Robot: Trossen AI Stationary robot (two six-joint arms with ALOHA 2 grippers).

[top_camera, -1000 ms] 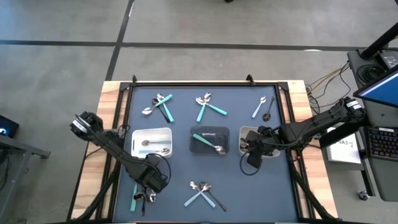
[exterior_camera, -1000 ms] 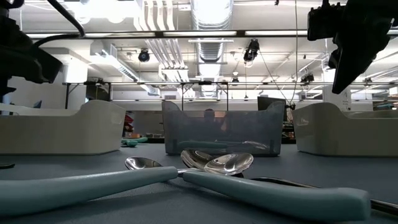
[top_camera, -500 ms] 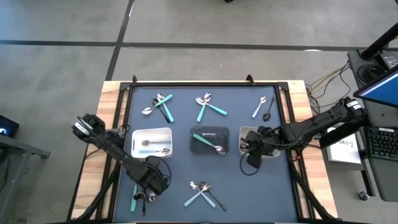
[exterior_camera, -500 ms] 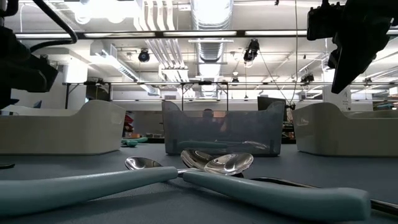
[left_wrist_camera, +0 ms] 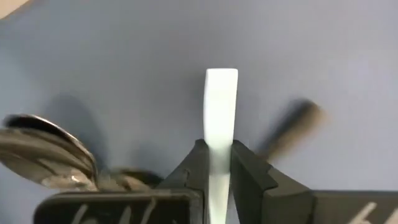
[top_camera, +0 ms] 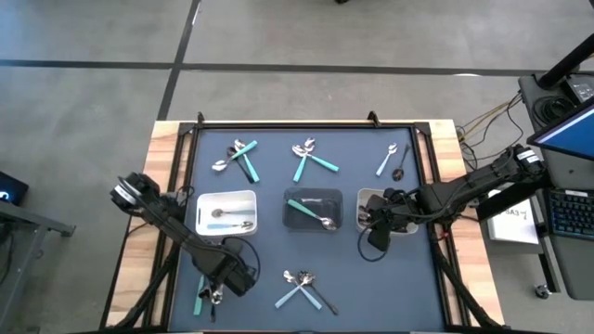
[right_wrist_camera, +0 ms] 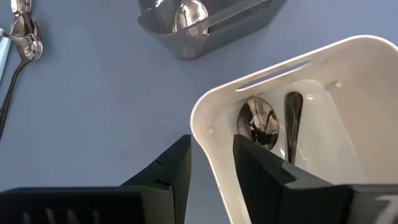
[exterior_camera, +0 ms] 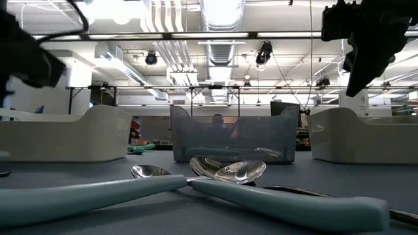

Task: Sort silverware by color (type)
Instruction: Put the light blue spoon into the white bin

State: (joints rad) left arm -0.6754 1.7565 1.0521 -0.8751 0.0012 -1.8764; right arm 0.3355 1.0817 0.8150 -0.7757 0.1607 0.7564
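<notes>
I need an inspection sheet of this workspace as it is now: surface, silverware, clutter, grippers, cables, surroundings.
Surface: dark blue mat on a wooden table.
Job's things: silverware in loose piles; some lies in the left white tray, middle grey tray and right white tray.
Clutter: nothing seen.
Grippers: left gripper shut on a pale handle; right gripper open over the right tray's rim.
Cables: wires beside the table's right edge.
Surroundings: keyboard, grey floor.

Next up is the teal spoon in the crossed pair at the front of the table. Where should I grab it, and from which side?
Grip the teal spoon mid-handle, from straight above: it lies flat, its handle end is free, and its bowl is tangled with its neighbours.
</notes>
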